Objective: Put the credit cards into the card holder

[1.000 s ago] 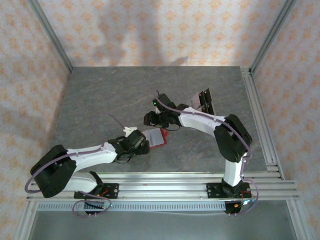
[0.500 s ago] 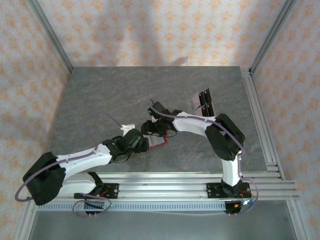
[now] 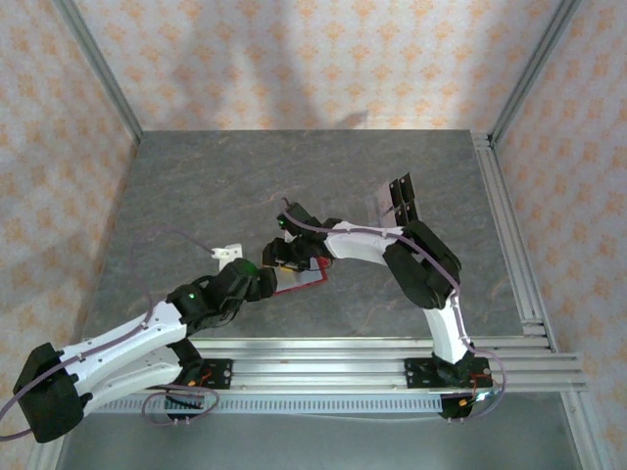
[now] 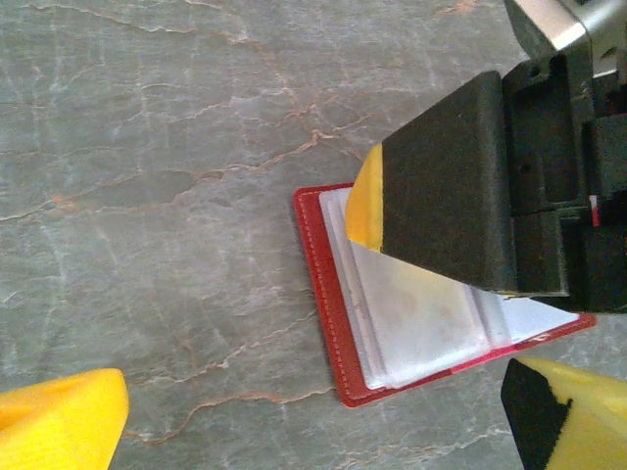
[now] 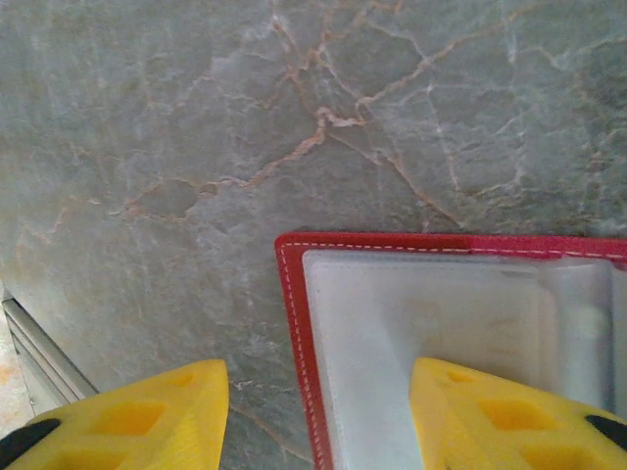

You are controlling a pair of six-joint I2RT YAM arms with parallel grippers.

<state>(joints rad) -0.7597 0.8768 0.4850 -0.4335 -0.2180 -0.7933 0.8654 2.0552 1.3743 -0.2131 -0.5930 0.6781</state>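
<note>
The open card holder (image 4: 421, 313) is seemingly pressed flat by the part-open, empty right gripper (image 5: 318, 411), while the left gripper (image 4: 309, 421) is held wide open above it.

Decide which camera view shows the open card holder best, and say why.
Left wrist: the card holder lies open, with most of its red edge and pale lining visible. Right wrist crops it to one corner, close up. Top external shows it small, between the arms.

Overhead view from behind, two close downward wrist views, sharing the card holder (image 4: 416, 318)
</note>
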